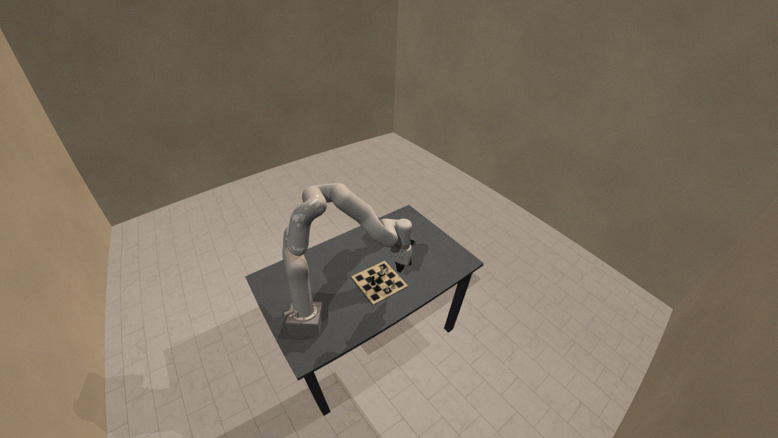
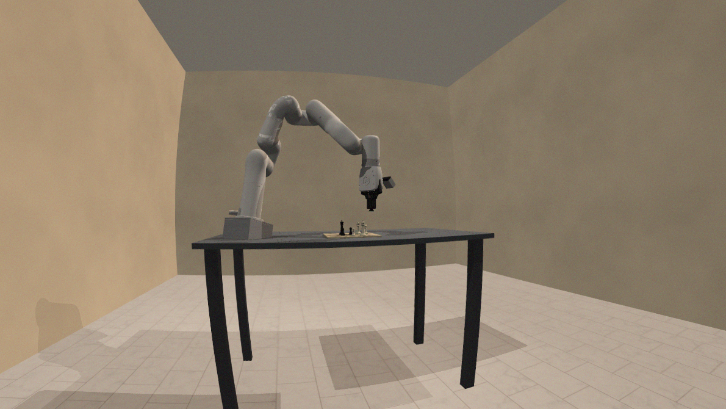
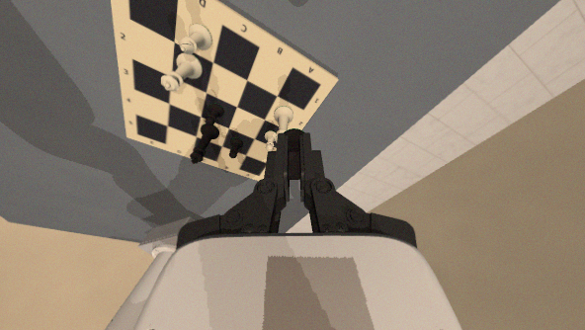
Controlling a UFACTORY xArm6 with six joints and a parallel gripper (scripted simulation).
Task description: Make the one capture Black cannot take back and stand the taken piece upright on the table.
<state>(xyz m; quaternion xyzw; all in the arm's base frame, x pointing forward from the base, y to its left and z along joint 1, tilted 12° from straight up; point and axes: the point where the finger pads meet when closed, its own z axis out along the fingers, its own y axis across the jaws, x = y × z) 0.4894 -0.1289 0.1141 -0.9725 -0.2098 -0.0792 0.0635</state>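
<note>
The small chessboard (image 1: 379, 282) lies on the dark table and also shows in the wrist view (image 3: 217, 84). On it stand two tall white pieces (image 3: 195, 40) (image 3: 180, 74), a white pawn (image 3: 283, 116), a tall black piece (image 3: 207, 133) and a black pawn (image 3: 236, 144). My gripper (image 3: 293, 148) is shut on a small black piece, whose dark rounded end (image 3: 294, 132) shows at the fingertips. The rest of it is hidden by the fingers. The gripper hangs well above the table, just off the board's A-file edge (image 1: 401, 265) (image 2: 371, 206).
The arm's base (image 1: 301, 321) stands on the table's left part. The table edge (image 1: 468, 266) runs to the right of the board, with tiled floor below. The board in the side view (image 2: 351, 234) sits near the table's middle.
</note>
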